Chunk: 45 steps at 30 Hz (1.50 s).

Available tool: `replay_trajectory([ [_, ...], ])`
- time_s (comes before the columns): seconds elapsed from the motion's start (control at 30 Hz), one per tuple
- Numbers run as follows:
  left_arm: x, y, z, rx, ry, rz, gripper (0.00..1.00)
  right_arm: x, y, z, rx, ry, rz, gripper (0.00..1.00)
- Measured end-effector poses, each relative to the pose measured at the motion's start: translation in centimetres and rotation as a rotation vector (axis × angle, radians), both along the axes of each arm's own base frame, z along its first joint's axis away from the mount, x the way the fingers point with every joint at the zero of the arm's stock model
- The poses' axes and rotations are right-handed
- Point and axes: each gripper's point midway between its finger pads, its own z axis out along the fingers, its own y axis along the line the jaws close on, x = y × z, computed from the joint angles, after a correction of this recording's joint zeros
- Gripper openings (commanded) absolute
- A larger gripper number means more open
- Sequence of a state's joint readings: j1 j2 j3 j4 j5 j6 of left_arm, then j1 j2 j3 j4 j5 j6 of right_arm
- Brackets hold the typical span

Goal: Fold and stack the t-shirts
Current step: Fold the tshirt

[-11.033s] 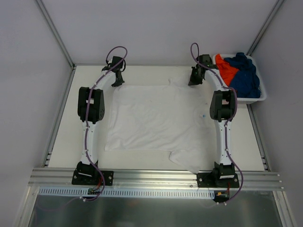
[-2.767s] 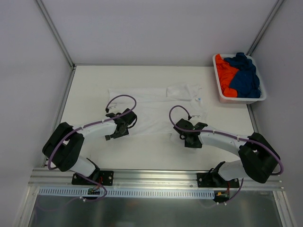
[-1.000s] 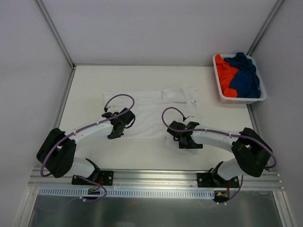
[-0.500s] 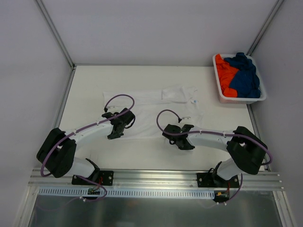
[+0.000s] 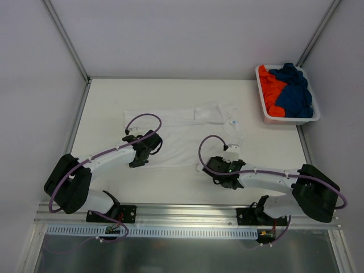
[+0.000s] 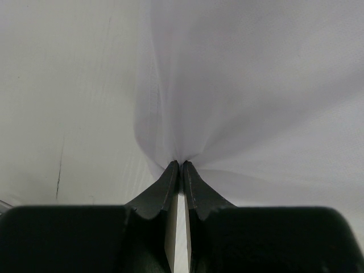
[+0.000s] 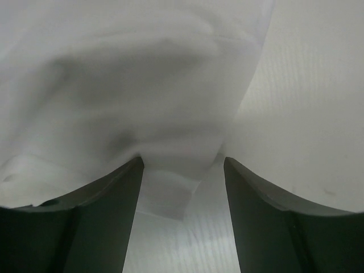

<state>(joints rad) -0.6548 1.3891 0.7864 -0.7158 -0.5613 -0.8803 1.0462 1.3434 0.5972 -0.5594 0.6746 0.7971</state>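
Apparently mid-fold: left gripper (image 6: 180, 165) pinches the near edge of the white t-shirt (image 5: 182, 128) to hold it, while right gripper (image 7: 182, 165) gapes wide astride that edge, likely for a matching grab.

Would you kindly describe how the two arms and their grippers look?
The left arm and right arm have white links with black joint housings. A purple cable loops along each. The left gripper and right gripper each carry two dark, tapering fingers.

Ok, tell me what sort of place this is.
Probably a robotics lab test cell: bare white wall panels, a left arm and right arm bolted to an aluminium rail, and a white t-shirt on the table.
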Motion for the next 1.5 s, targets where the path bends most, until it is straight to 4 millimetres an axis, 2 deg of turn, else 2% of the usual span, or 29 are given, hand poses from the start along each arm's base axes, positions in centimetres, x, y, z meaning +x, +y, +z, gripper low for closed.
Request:
replay_trajectory([
  [0.1,0.0,0.0,0.0,-0.001,-0.001,0.000,0.06,0.9,1.7,-0.3,0.126,-0.063,-0.029,0.62],
  [0.2,0.0,0.0,0.1,-0.002,-0.003,0.000,0.06,1.3,1.9,-0.6,0.150,-0.098,-0.030,0.53],
  [0.27,0.0,0.0,0.1,-0.003,-0.004,0.000,0.06,1.5,2.0,-0.6,0.150,-0.114,-0.029,0.41],
  [0.3,0.0,0.0,0.1,-0.004,-0.006,0.000,0.06,1.7,2.0,-0.5,0.151,-0.124,-0.031,0.30],
  [0.4,0.0,0.0,0.3,-0.011,-0.014,0.000,0.06,2.1,2.3,-0.5,0.156,-0.139,-0.038,0.12],
  [0.43,0.0,0.0,0.4,-0.013,-0.018,0.000,0.06,2.2,2.5,-0.5,0.162,-0.142,-0.040,0.03],
  [0.47,0.0,0.0,0.5,-0.015,-0.021,0.000,0.06,2.3,2.7,-0.4,0.168,-0.145,-0.043,0.00],
  [0.6,0.0,0.1,0.6,-0.013,-0.025,0.000,0.06,2.2,2.9,0.0,0.162,-0.135,-0.053,0.01],
  [0.7,0.1,0.3,0.7,0.000,-0.035,0.001,0.07,0.6,2.5,0.3,0.114,-0.059,-0.031,0.01],
  [0.77,0.2,0.5,0.9,0.007,-0.039,0.000,0.08,-0.3,1.6,1.4,0.062,-0.025,-0.020,0.00],
  [0.83,0.5,0.4,1.2,0.008,-0.048,0.000,0.09,-0.1,1.3,3.0,0.053,-0.029,-0.023,0.00],
  [0.97,1.7,-0.1,2.3,0.012,-0.077,0.000,0.09,2.1,1.3,6.9,0.073,-0.082,-0.048,0.01],
  [1.07,2.9,-0.5,2.6,0.034,-0.084,-0.003,0.09,3.6,1.1,8.4,0.054,-0.107,-0.062,0.00],
  [1.27,4.6,0.2,1.9,0.086,-0.053,0.034,0.09,5.8,0.0,7.4,-0.050,-0.065,-0.066,0.01],
  [1.5,6.3,2.0,1.9,0.108,-0.039,0.100,0.09,10.4,-0.1,6.7,-0.100,-0.036,-0.082,0.01],
])
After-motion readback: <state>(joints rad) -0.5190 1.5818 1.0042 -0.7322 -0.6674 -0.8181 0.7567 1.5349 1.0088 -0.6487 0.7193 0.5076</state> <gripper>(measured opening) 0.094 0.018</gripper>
